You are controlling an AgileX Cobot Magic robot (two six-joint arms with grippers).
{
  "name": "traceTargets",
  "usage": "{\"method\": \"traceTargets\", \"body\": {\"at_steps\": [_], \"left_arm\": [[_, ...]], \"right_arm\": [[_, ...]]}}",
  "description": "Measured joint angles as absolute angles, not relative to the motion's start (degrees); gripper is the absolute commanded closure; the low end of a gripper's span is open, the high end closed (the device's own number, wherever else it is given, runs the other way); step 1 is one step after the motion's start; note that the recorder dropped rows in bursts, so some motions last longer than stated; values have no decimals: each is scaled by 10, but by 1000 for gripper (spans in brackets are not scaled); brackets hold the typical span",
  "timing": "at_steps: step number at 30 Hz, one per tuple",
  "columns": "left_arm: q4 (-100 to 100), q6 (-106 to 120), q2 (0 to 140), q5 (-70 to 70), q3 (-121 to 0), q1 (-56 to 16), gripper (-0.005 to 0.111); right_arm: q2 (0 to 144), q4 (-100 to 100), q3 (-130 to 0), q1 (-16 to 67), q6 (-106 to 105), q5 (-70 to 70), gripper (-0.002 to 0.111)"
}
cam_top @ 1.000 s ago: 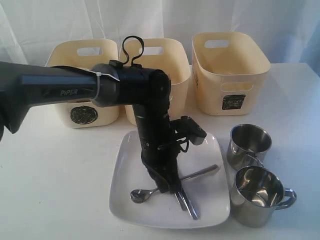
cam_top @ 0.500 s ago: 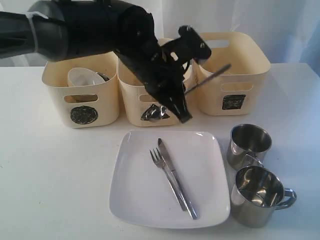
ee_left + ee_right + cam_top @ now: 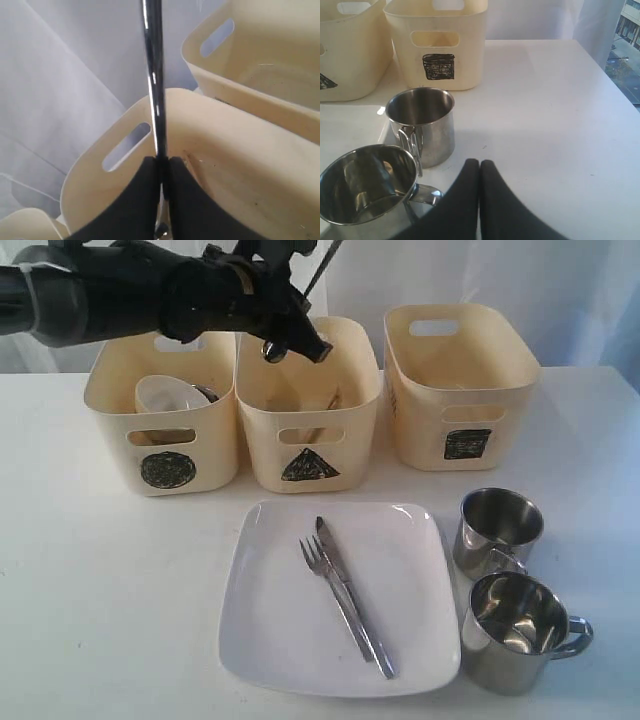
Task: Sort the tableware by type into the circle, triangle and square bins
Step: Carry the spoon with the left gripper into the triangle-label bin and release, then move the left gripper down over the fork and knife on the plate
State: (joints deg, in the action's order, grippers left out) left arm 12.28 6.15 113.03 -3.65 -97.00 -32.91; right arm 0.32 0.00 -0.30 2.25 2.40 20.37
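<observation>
My left gripper (image 3: 293, 337) is shut on the steel spoon (image 3: 272, 350) and hangs over the middle bin marked with a triangle (image 3: 310, 435). In the left wrist view the spoon handle (image 3: 153, 75) runs straight out from between the closed fingers (image 3: 161, 161) above that bin. A steel fork (image 3: 325, 585) and a knife (image 3: 355, 612) lie on the large white square plate (image 3: 270, 640). Two steel mugs (image 3: 498, 530) (image 3: 515, 632) stand right of the plate. My right gripper (image 3: 479, 163) is shut on nothing, close to the mugs (image 3: 422, 125) (image 3: 365, 185).
The circle bin (image 3: 160, 430) on the left holds a white bowl (image 3: 165, 395) and a steel bowl (image 3: 204, 393). The square bin (image 3: 462, 390) stands on the right. Something wooden, perhaps chopsticks (image 3: 331, 400), leans inside the triangle bin. White curtain behind the bins.
My left arm lifted the spoon off the plate and carried it up and back to above the triangle bin. Fork and knife stay on the plate.
</observation>
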Motion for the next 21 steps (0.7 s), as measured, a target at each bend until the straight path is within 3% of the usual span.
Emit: {"method": "traceTargets", "body": {"at_steps": [6, 11, 14, 19, 21], "left_arm": [[123, 46, 1141, -37, -970, -328, 56], [123, 37, 1141, -33, -970, -328, 57], [121, 22, 1137, -6, -970, -328, 69], [118, 8, 1106, 72, -970, -336, 103], [118, 8, 1090, 96, -970, -346, 107]], "right_arm": [[3, 0, -3, 23, 24, 204, 108], [3, 0, -3, 23, 24, 204, 108], [3, 0, -3, 23, 24, 204, 108], [3, 0, -3, 23, 24, 204, 108], [3, 0, -3, 23, 24, 204, 108]]}}
